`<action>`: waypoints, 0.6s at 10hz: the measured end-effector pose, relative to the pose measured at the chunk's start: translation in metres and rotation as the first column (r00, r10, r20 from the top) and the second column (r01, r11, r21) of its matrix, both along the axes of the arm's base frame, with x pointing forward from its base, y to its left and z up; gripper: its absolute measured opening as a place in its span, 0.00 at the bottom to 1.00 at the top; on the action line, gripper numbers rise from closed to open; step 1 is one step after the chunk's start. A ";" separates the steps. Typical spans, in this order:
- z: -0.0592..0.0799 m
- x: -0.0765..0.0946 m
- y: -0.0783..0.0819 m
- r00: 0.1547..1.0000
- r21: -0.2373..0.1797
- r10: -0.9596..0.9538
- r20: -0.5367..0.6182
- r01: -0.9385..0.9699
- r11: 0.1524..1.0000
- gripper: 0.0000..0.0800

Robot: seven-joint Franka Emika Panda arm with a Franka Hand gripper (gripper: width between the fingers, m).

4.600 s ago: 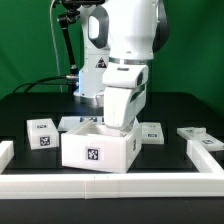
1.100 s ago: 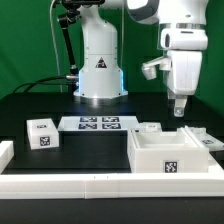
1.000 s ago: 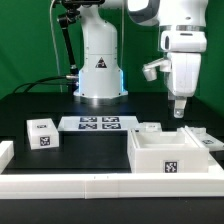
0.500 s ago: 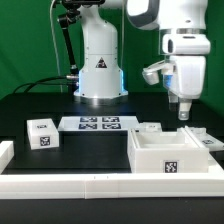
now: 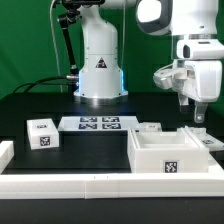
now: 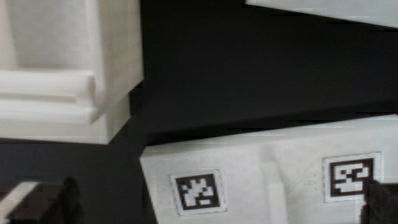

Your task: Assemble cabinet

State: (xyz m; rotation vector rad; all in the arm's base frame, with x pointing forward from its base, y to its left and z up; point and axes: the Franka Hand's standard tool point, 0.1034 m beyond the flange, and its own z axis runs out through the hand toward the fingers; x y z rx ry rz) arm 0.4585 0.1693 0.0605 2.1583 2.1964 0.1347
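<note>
The cabinet body, a white open-topped box with a tag on its front face, sits at the front on the exterior view's right. My gripper hangs above and behind its right end, over a flat white tagged panel. It is open and empty. In the wrist view the dark fingers stand far apart, with the panel and its two tags below them. A white moulded wall lies beside the panel; I cannot tell which part it is. A small white block sits behind the body.
A small white tagged cube stands at the exterior view's left. The marker board lies in front of the robot base. A white rail runs along the front edge, with a post at its left end.
The gripper has moved toward the exterior view's right over the last second, still empty. Earlier it was down at the cabinet body, which then stood nearer the middle.
</note>
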 end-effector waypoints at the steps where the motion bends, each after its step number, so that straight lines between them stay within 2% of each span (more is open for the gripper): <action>1: -0.002 -0.002 0.003 1.000 0.003 0.006 -0.001 -0.006 1.000 1.00; 2: -0.007 -0.007 0.009 1.000 0.007 0.019 -0.011 -0.018 1.000 1.00; 3: -0.011 -0.008 0.017 0.999 0.029 0.043 0.002 -0.043 0.999 1.00; 6: -0.029 -0.014 0.022 0.998 0.038 0.053 -0.022 -0.052 0.998 1.00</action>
